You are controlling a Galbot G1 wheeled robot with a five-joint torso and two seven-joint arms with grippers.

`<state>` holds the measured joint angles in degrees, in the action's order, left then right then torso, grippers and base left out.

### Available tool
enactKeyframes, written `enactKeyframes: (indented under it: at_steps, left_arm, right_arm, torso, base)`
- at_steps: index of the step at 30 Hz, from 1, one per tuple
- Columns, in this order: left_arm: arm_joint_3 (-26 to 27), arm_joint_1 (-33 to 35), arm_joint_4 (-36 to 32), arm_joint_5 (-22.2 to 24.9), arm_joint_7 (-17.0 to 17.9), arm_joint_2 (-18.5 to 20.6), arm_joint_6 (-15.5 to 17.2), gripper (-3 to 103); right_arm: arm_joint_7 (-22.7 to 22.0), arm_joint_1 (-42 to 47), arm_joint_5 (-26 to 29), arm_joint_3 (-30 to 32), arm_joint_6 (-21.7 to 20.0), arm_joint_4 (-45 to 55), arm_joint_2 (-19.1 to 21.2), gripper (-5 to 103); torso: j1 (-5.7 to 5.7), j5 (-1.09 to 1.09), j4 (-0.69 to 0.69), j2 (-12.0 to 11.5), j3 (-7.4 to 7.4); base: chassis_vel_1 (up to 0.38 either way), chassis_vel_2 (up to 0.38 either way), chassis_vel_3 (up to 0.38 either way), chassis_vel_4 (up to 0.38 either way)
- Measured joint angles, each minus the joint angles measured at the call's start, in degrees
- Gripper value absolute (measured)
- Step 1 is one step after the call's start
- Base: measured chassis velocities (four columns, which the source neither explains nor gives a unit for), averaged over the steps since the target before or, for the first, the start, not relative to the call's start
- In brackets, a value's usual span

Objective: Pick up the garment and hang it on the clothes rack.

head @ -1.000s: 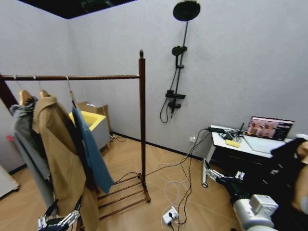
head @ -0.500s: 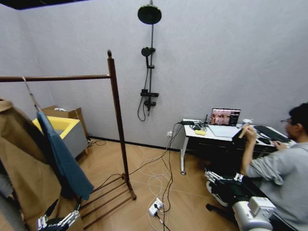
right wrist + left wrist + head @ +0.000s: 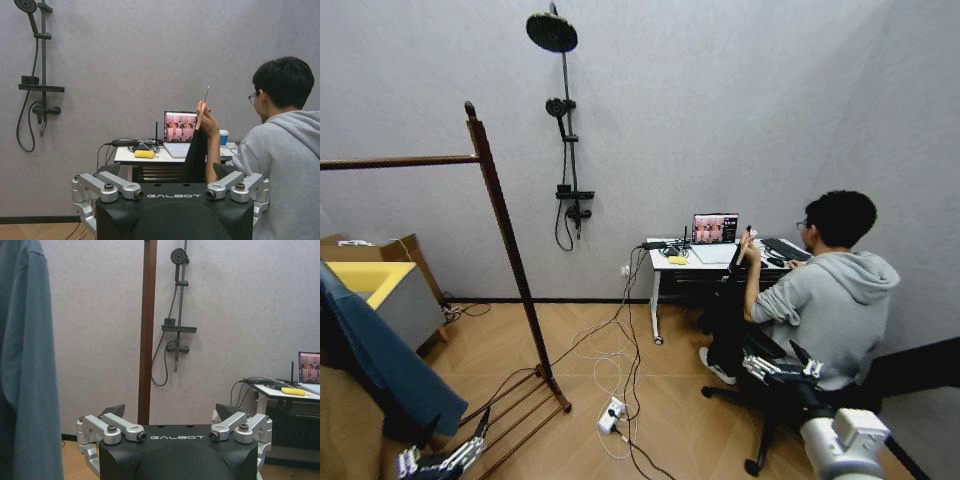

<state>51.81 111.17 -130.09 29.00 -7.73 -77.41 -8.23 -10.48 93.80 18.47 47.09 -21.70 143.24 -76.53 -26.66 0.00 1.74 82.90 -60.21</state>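
The teal-blue garment (image 3: 375,362) hangs at the far left of the head view, under the clothes rack's top bar (image 3: 395,161). Its cloth also fills one side of the left wrist view (image 3: 25,365). The rack's dark-brown upright (image 3: 505,245) stands to the right of it, with slats at floor level (image 3: 515,405). My left gripper (image 3: 440,460) is held low, just right of the garment's hem, open and empty (image 3: 170,412). My right gripper (image 3: 782,368) is low on the right, facing the seated person, also open and empty (image 3: 167,170).
A person (image 3: 825,290) sits on a chair at a white desk (image 3: 705,258) with a laptop, holding up a stick with dark cloth (image 3: 195,155). Cables and a power strip (image 3: 610,412) lie on the floor. A shower fitting (image 3: 565,130) hangs on the wall. A yellow tub (image 3: 360,280) stands behind the rack.
The head camera has swung right, so the rack and coats slid left in the picture and the desk and person came in. Both grippers keep their places in the picture.
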Motion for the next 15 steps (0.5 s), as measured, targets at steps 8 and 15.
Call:
enactKeyframes:
  at_steps: [8, 15]
  left_arm:
    - [0.0, 0.0, 0.0, 0.0, 0.0, 0.0, 0.0, 100]
    - [0.0, 0.0, 0.0, 0.0, 0.0, 0.0, 0.0, 100]
  right_arm:
    - [0.0, 0.0, -0.4, 0.1, 0.5, 0.0, -0.1, 100]
    - [0.0, 0.6, -1.5, -0.2, 1.3, 0.0, -0.4, 100]
  torso:
    - [-0.01, 0.01, 0.0, 0.0, 0.0]
    - [0.01, -0.01, 0.0, 0.0, 0.0]
  base:
    - [0.168, -0.155, -0.178, 0.15]
    - [0.19, -0.219, -0.223, 0.206]
